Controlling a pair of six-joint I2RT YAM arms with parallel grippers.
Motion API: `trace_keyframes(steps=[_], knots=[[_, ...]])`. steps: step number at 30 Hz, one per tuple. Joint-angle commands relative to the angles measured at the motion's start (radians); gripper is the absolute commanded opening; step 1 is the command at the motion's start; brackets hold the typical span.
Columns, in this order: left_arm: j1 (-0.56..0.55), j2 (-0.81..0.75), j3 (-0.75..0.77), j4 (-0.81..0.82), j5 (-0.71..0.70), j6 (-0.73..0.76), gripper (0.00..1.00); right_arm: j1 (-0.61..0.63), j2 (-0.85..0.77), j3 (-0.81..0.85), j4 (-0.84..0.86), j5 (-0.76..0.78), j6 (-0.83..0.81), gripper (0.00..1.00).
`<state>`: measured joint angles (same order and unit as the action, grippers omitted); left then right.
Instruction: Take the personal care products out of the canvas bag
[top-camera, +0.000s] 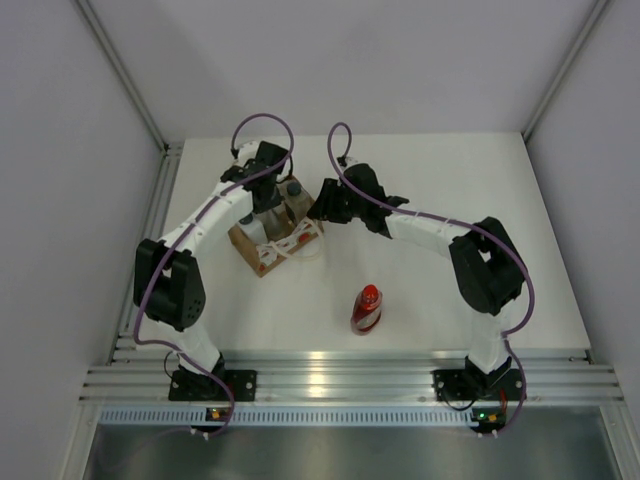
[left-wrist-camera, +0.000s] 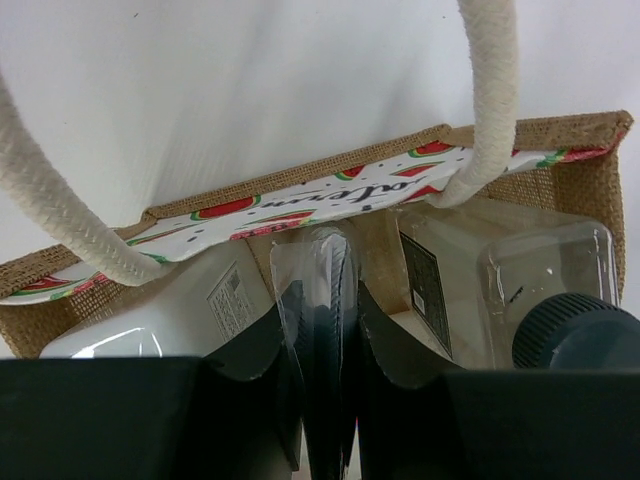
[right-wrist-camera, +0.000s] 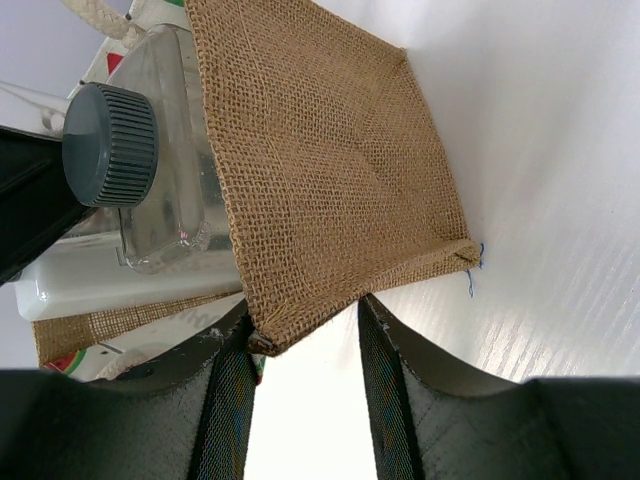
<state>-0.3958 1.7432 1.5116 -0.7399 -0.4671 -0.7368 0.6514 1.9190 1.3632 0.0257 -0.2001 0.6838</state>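
Starting at the left, our left tool (left-wrist-camera: 325, 295) is down in the mouth of the canvas bag (top-camera: 268, 252). Its fingers (left-wrist-camera: 262, 345) are drawn narrow on the clear crimped end of the flat tube (left-wrist-camera: 318, 262). The white bottle (left-wrist-camera: 175, 325) lies just left of that grip. The capped bottle (left-wrist-camera: 470, 270), with a dark grey ribbed top, sits just to the right of it. All three are inside the bag, on the near side of its watermelon-printed rim (left-wrist-camera: 300, 200), and the white rope handles (left-wrist-camera: 488, 100) loop up past the wrist camera.

The bag itself rests left of the middle of the bench (top-camera: 450, 180), roughly halfway between the back and front edges.

Further right, our right tool (right-wrist-camera: 305, 315) is at the bag's burlap side. Its jaws stand fairly wide, and a top corner of the bag pokes between them, beside one finger (right-wrist-camera: 230, 390) and clear of the other.

Rightmost, the red bottle (top-camera: 366, 308) is out of the bag, on the bench near the middle of the front edge, well apart from both tools.
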Motion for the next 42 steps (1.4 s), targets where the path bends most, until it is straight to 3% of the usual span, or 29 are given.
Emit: trace_keyframes(steps=[1, 15, 27, 42], knots=[[-0.003, -0.043, 0.064, 0.011, 0.022, 0.053, 0.0, -0.019, -0.029, 0.037, -0.018, 0.004, -0.018, 0.41], [-0.029, -0.102, 0.099, 0.008, 0.061, 0.158, 0.0, -0.019, -0.021, 0.05, -0.018, 0.008, -0.018, 0.41], [-0.043, -0.254, 0.18, -0.009, 0.122, 0.249, 0.0, -0.021, -0.014, 0.053, -0.018, 0.01, -0.02, 0.41], [-0.052, -0.445, 0.298, -0.205, 0.362, 0.392, 0.0, -0.022, 0.002, 0.073, -0.024, 0.016, -0.027, 0.41]])
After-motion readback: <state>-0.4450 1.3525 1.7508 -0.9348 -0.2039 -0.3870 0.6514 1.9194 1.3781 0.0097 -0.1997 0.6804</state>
